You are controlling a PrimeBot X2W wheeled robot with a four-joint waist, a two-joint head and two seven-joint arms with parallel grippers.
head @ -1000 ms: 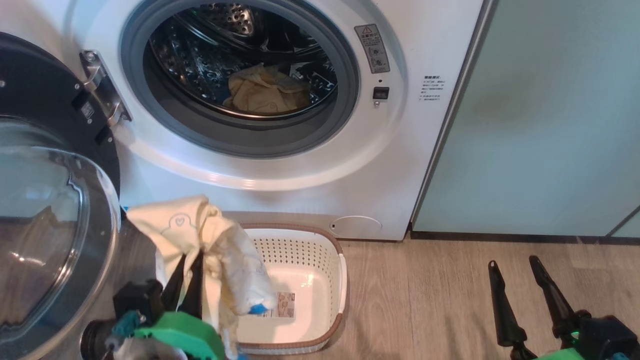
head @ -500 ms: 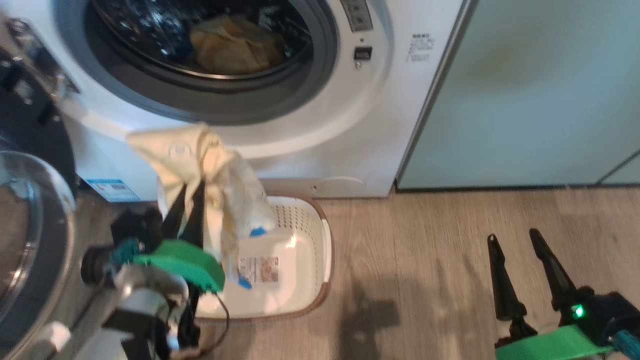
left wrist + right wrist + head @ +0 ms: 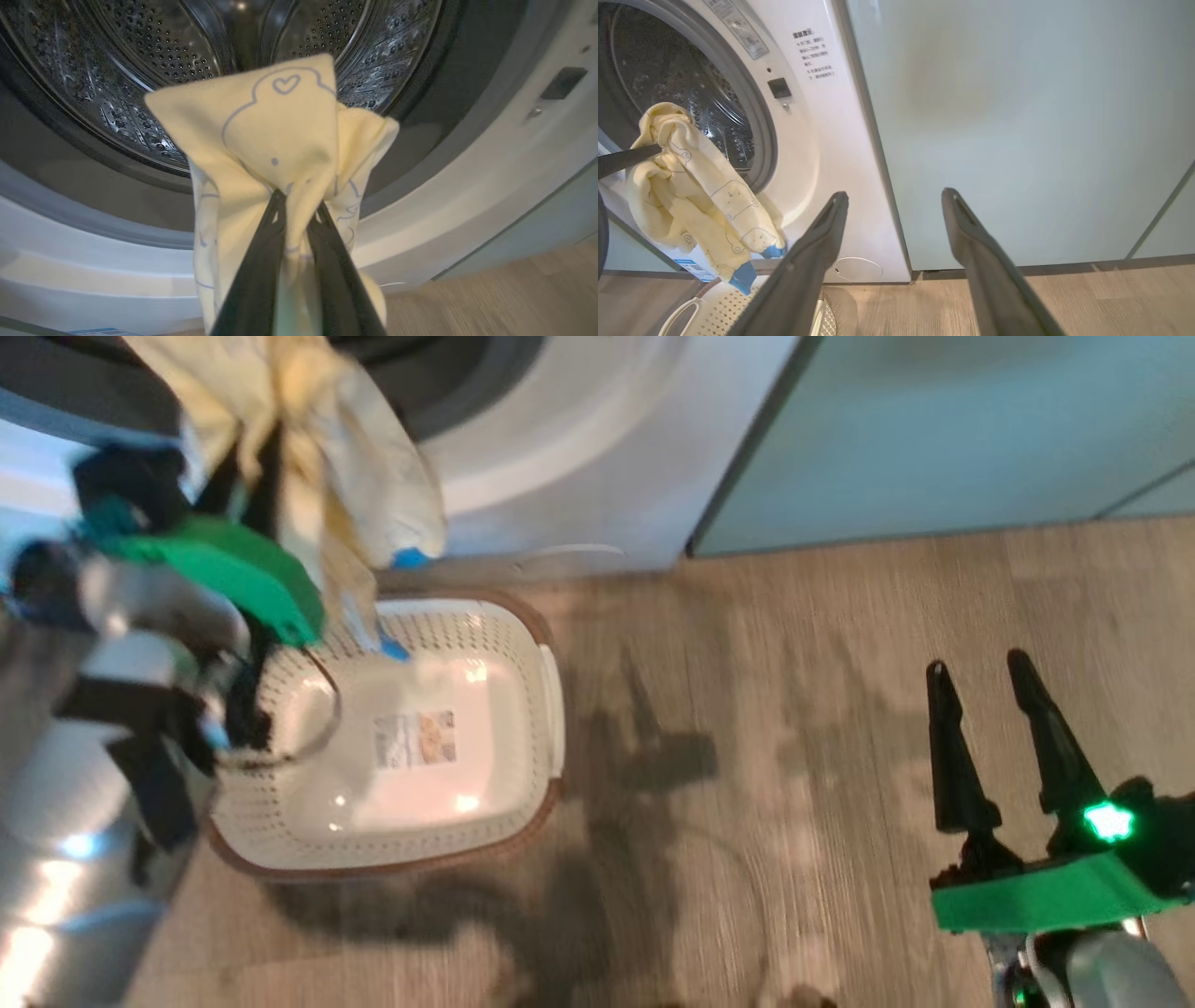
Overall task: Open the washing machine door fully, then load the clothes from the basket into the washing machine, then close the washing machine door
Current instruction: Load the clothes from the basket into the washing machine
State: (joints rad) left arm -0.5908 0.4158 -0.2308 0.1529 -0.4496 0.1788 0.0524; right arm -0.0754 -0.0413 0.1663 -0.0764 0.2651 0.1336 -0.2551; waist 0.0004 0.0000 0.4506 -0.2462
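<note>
Wooden floor [image 3: 794, 709]: one basket [image 3: 467, 627], one washer [image 3: 560, 457], one garment [image 3: 280, 130].

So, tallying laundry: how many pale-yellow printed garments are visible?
1: the pale-yellow printed garment, pinched in the left gripper before the perforated steel drum; others may be hidden behind it.

The washing machine [image 3: 467, 158] gapes unobstructed beyond the clothes [image 3: 280, 130].

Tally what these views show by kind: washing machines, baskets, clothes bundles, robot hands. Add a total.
Washing machine: 1
Basket: 1
Clothes bundle, pale yellow, gripped: 1
Robot hands: 2, left hand and right hand
Total: 5
</note>
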